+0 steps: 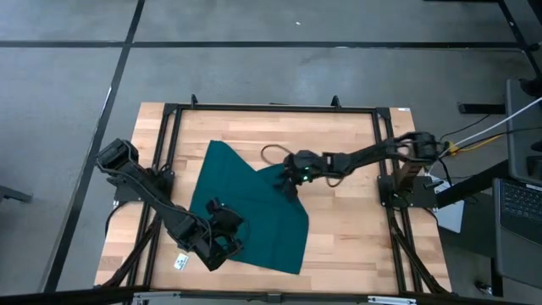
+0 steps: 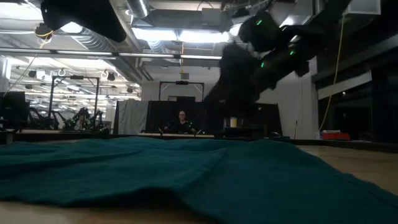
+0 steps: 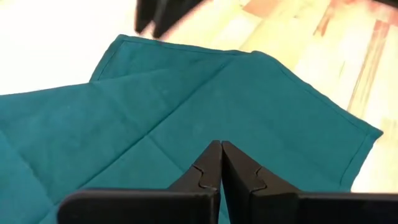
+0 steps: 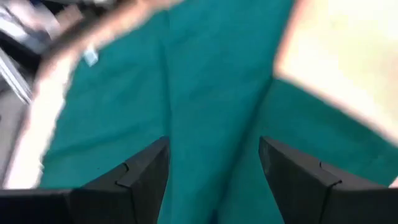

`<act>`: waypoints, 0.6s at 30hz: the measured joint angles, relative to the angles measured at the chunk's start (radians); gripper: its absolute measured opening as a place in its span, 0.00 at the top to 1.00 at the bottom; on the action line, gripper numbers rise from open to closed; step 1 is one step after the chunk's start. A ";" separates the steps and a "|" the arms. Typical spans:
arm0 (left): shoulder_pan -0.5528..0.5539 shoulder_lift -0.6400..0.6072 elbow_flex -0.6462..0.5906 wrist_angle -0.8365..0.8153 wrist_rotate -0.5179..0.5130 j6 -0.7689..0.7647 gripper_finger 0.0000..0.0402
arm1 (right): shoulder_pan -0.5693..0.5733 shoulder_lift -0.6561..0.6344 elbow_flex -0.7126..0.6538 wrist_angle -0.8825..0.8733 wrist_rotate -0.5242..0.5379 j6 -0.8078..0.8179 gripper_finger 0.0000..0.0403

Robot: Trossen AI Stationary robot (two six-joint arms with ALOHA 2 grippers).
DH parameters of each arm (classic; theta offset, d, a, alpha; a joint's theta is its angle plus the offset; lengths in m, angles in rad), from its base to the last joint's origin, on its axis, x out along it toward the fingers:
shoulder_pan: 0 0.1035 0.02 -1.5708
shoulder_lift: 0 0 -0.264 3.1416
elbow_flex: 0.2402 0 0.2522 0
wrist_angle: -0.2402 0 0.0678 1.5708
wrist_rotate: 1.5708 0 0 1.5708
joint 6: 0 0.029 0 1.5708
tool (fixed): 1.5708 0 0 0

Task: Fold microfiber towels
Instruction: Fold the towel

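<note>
A dark teal towel (image 1: 250,212) lies spread on the wooden table, with one part laid over another along a slanting edge (image 3: 186,50). It also shows in the low view (image 2: 186,174). My left gripper (image 1: 227,227) hovers shut over the towel's near left part, its fingertips (image 3: 221,146) above the cloth. My right gripper (image 1: 284,180) is open over the towel's far right corner, and the cloth shows between its fingers (image 4: 214,155). No white tag shows plainly.
A black metal frame (image 1: 271,108) runs around the table's edges. Bare wood (image 1: 347,220) lies to the right of the towel and along the far side. A small white slip (image 1: 180,263) lies near the table's near left corner. A person sits far off in the room (image 2: 181,121).
</note>
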State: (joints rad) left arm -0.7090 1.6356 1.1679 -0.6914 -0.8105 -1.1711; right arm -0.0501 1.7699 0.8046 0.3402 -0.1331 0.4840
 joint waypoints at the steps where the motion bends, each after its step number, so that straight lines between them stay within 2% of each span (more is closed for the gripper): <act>1: 0.000 0.000 0.000 -0.001 -0.004 -0.011 1.00 | -0.003 0.031 0.018 -0.032 -0.015 -0.002 0.38; 6: -0.025 -0.004 0.000 -0.041 -0.071 -0.089 0.99 | -0.045 0.109 0.081 -0.076 -0.050 -0.007 0.36; 18: -0.049 -0.010 0.000 -0.057 -0.133 -0.135 0.99 | -0.127 0.114 0.153 -0.269 0.022 -0.096 0.37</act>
State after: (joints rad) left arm -0.7578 1.6251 1.1679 -0.7481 -0.9432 -1.3065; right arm -0.1776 1.8843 0.9574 0.0709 -0.1106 0.3875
